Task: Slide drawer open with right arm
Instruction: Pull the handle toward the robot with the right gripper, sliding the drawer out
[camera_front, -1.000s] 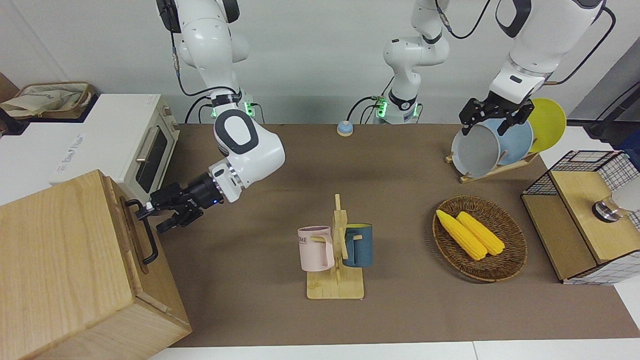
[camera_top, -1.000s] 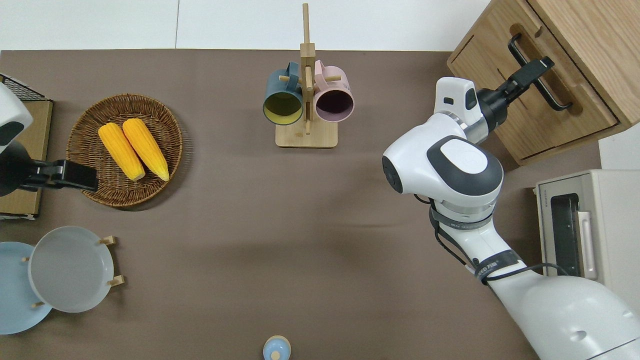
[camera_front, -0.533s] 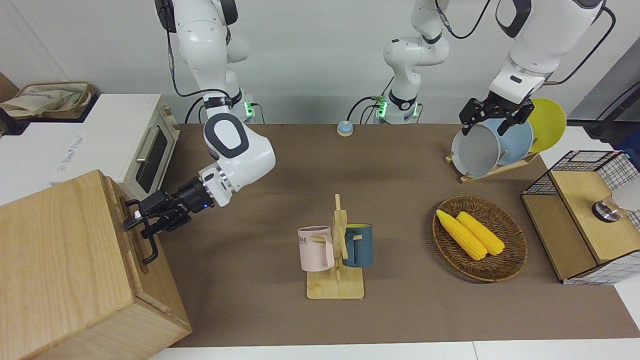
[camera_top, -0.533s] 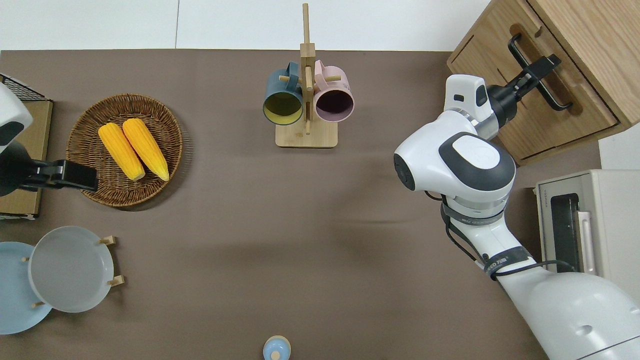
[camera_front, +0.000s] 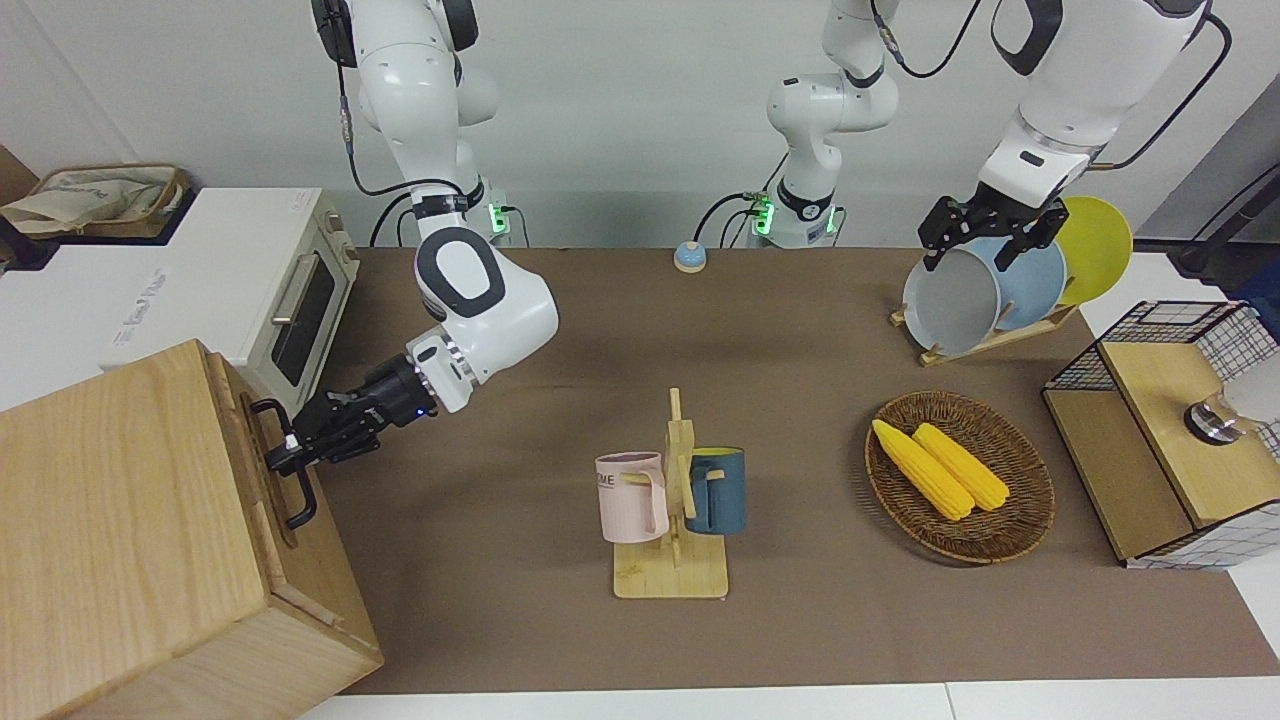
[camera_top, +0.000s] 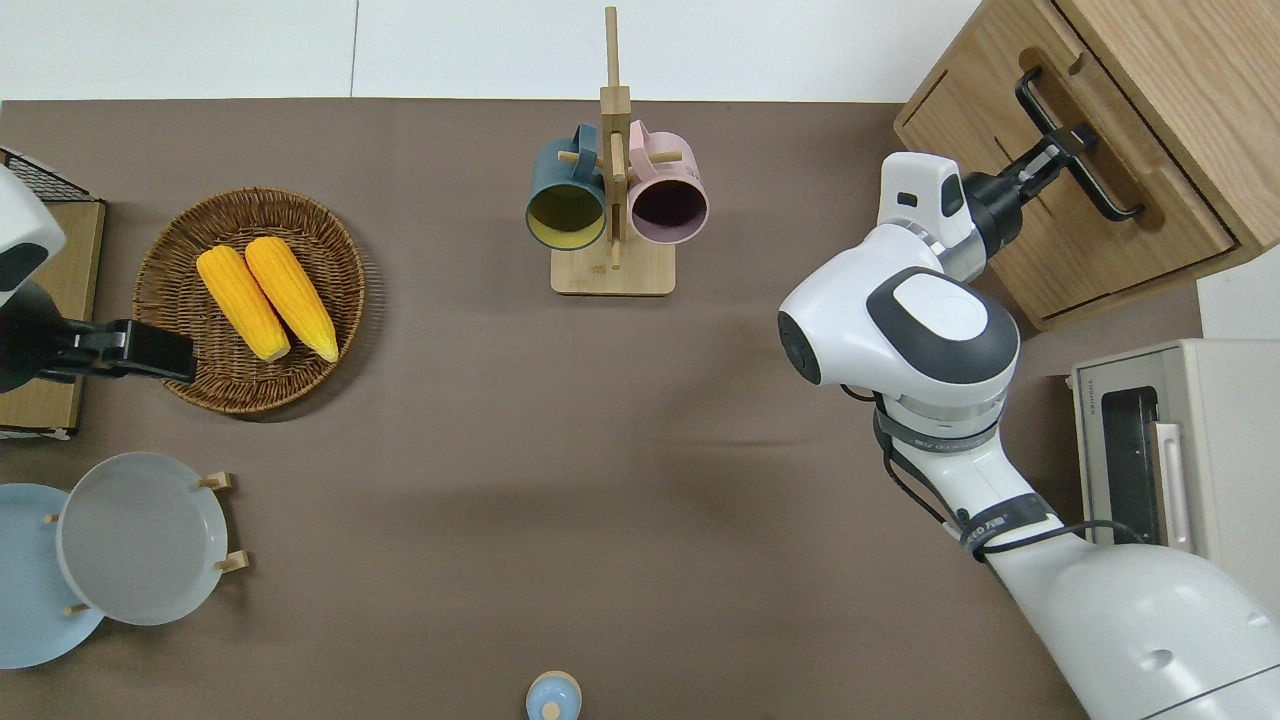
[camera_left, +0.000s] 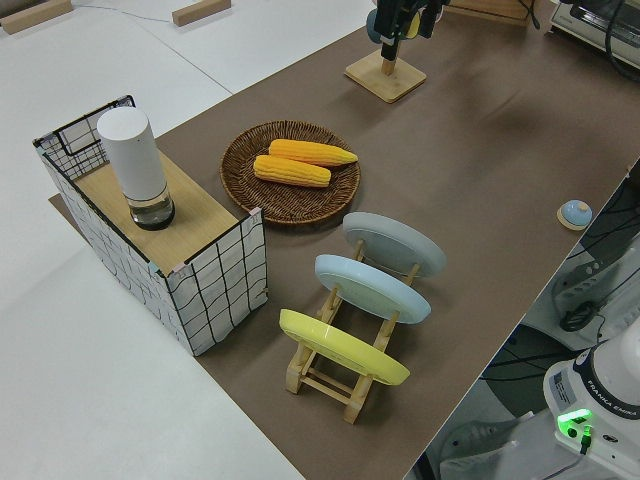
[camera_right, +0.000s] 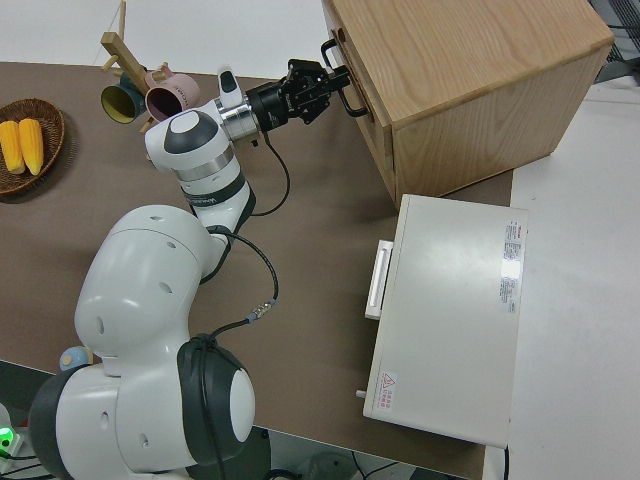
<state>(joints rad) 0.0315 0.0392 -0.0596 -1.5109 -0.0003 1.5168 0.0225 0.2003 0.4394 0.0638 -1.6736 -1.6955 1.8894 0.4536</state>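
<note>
Now the right arm (camera_front: 470, 300), a white jointed robot arm with dark joint rings, reaches from the upper middle of the front view down toward its lower left, where the big pale wooden box (camera_front: 130, 540) fills the corner. Its black two-finger right gripper (camera_front: 285, 455), a small blue light on its wrist, is at the black metal loop handle (camera_front: 290, 470) of the wide shallow light-wood drawer (camera_front: 262, 470). In the overhead view the same gripper (camera_top: 1065, 145) sits at the upper right of the frame, its jaws drawn narrow on the handle (camera_top: 1085, 150) about midway along the bar. The drawer (camera_top: 1060, 215) front lies flush with the box face, not pulled out. The right side view shows the gripper (camera_right: 330, 85) meeting the handle (camera_right: 345, 80) near the top centre of the frame.

Just below the box in the overhead view stands a white toaster oven (camera_top: 1180, 450), nearer to the robots. A wooden mug stand (camera_front: 672, 520) with a pink mug (camera_front: 632, 497) and a dark blue mug (camera_front: 718, 490) occupies the middle of the front view, and a round wicker basket (camera_front: 1020, 530) with two yellow corn cobs (camera_front: 940, 468) lies toward its right.

The left arm is parked; its left gripper (camera_front: 985, 235) is open.
</note>
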